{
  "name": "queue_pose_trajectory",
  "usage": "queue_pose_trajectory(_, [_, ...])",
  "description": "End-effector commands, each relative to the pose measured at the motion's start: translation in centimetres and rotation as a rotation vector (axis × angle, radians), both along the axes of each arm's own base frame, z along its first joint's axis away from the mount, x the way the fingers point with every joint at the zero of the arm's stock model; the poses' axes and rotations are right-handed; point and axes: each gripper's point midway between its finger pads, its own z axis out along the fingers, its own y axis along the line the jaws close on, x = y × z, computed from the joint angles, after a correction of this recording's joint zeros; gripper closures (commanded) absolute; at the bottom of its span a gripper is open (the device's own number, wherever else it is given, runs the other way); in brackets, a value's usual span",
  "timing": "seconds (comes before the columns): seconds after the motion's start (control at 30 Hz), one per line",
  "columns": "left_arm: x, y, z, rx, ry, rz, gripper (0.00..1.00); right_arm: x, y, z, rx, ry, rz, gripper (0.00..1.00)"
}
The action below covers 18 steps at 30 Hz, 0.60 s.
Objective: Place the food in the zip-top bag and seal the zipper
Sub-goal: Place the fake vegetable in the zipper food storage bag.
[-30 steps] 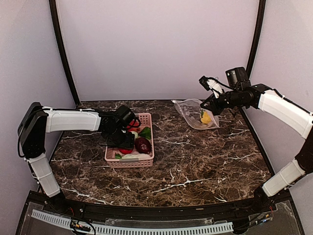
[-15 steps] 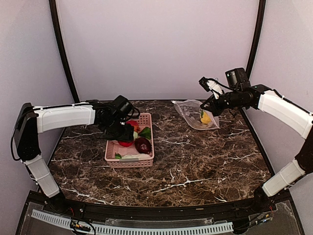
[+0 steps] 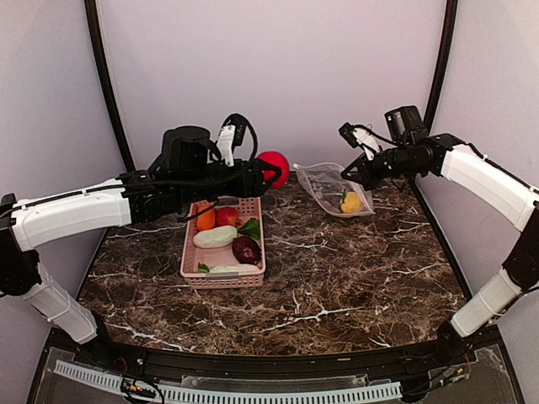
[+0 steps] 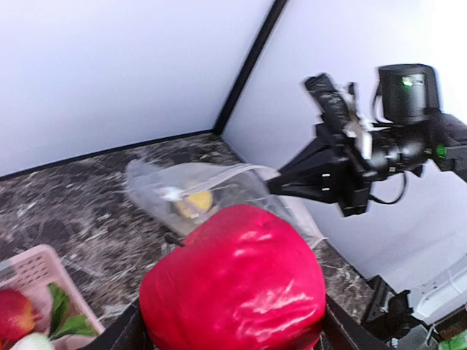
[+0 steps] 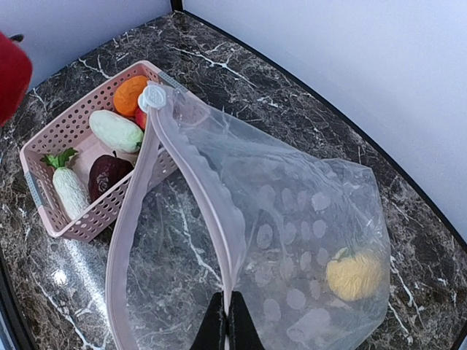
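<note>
My left gripper is shut on a red toy apple, held in the air between the pink basket and the zip-top bag. The apple fills the lower middle of the left wrist view. My right gripper is shut on the bag's upper mouth edge, on the pinkish-white zipper, and holds the mouth open towards the apple. A yellow piece lies inside the bag. Orange, red, white and dark purple pieces lie in the basket.
The basket stands left of centre on the dark marble table. Walls close the back and both sides. A black frame post rises behind the right arm.
My left gripper rose out of the basket with the red apple and swung right towards the bag. My right gripper lifted the bag's mouth slightly.
</note>
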Motion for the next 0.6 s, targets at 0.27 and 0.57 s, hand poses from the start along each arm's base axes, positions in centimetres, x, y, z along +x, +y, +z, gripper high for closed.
queue_pose_trajectory(0.27, [-3.4,-10.7,4.9,-0.236,-0.193,-0.318,0.48,0.2,2.9,1.1,0.036,0.058,0.058,1.00])
queue_pose_trajectory(0.57, [3.1,-11.8,-1.0,-0.088,-0.060,-0.025,0.51,0.8,2.5,2.3,0.031,0.039,0.016,1.00])
